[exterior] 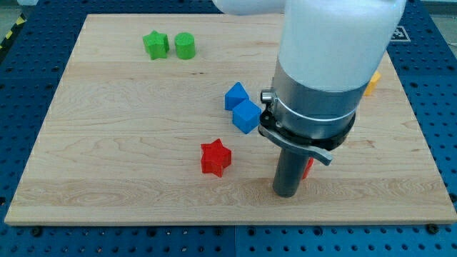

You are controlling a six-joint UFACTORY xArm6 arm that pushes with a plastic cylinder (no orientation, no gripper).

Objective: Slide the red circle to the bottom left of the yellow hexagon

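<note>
While the arm's big white-and-grey housing fills the view's upper right, my tip (287, 193) sits on the tabletop (107, 157) near the view's bottom edge, right of centre. End effector is just a plain dark rod, no jaws, so nothing to open or close and it holds nothing. A sliver of red (308, 168) pokes out on the rod's right side, touching or just beside it; likely the red circle, shape mostly hidden. Red star (216, 158) lies to the tip's left, apart from it. Two blue blocks, upper one (236, 96) and lower one (246, 116), touch each other just left of the arm's clamp. Green star (155, 44) and green round block (185, 46) sit side by side near the view's top left. A yellow-orange block (373, 82) peeks out behind the housing at the view's right; can't tell its shape.
</note>
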